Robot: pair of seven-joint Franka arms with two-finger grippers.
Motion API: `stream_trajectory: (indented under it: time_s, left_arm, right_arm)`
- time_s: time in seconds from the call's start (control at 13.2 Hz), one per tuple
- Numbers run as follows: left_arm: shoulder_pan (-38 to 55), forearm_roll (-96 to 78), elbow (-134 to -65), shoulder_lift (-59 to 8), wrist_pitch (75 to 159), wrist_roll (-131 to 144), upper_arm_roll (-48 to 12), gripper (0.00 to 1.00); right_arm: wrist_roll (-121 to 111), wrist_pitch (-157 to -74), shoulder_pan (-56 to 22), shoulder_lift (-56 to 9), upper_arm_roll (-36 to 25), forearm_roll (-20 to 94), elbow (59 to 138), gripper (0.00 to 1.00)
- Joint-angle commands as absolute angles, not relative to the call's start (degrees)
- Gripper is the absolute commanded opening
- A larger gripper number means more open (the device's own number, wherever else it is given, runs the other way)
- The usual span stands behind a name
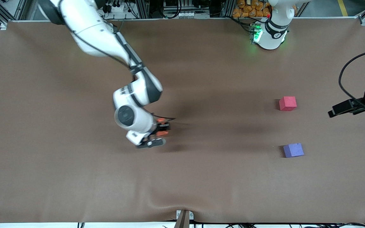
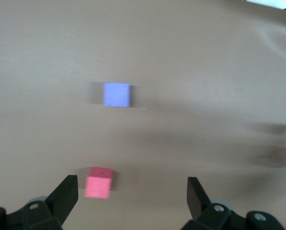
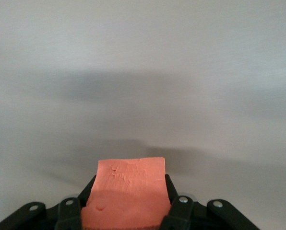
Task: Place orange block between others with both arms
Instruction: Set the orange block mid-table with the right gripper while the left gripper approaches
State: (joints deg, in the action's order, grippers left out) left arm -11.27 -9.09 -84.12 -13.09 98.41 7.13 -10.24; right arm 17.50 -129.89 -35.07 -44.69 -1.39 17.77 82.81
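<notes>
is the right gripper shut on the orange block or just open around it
Shut on it. In the right wrist view the right gripper has its fingers pressed against both sides of the orange block, above the bare table.

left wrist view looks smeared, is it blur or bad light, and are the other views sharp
Left wrist view: the purple cube and pink cube have clear edges, not motion blur streaks. Front view: mostly sharp, with soft shadows under the right hand. Right wrist view: the orange cube is crisp, the table plain and shadowed.
</notes>
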Motion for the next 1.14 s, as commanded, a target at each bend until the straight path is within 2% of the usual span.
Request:
stream_trajectory:
  time_s: [0.0,0.3,0.38,0.53,0.91,1.06]
  left_arm:
    - [-10.55,-12.83,-82.1,-18.7,103.25,12.27,-10.63,1.0]
    - [-7.48,-13.27,-81.56,-22.58,107.84,25.99,-10.64,1.0]
    - [-7.3,-13.36,-81.56,-23.2,107.84,26.45,-10.63,1.0]
    - [-6.33,-13.36,-81.56,-24.69,108.28,26.46,-10.72,1.0]
    - [2.17,-13.01,-81.47,-30.05,110.82,29.59,-10.46,1.0]
    - [6.83,-13.09,-81.04,-33.03,115.37,34.51,-10.2,1.0]
  right_arm:
    - [20.73,-132.28,-37.78,-45.96,-2.29,19.33,83.32,0.41]
    - [26.09,-132.01,-39.99,-47.37,-2.37,19.34,83.41,0.52]
    - [27.06,-132.01,-40.51,-47.72,-2.29,19.34,83.41,0.62]
    - [27.16,-132.36,-41.04,-47.9,-2.37,19.25,83.5,1.0]
    - [26.37,-131.75,-39.64,-45.89,-2.29,19.16,82.71,1.0]
    - [26.46,-127.56,-37.71,-43.87,-2.29,19.25,81.49,1.0]
